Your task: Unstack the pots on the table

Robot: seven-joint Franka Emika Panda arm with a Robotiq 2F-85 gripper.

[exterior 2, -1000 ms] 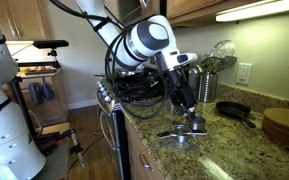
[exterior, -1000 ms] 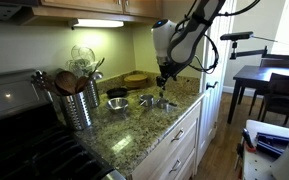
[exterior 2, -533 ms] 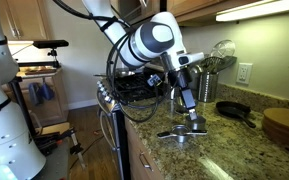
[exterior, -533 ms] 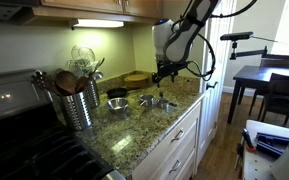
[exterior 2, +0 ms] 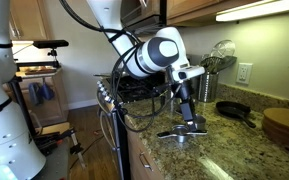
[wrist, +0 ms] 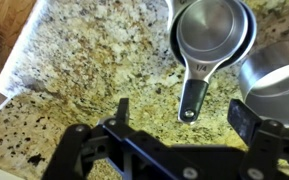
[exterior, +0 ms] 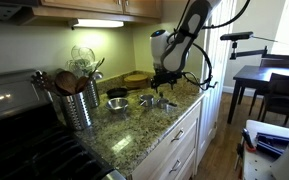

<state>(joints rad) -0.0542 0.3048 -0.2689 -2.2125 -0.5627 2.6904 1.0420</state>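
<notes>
Speckled granite countertop adjoins, apparently, a dark stove.

Lit by an under-cabinet light strip, switched on and fixed beneath wooden upper cabinets. Backed by a pale yellow-green wall, fitted in an exterior view with a white wall outlet. Closed below by white base cabinets with panelled fronts. Bounded at one end by a black stove. Floored in brown wood. Furnished beyond the cabinet run with a dark wooden dining table and a dark chair just beside it. Brightened behind the dining table by a window, overexposed, no detail readable.
</notes>
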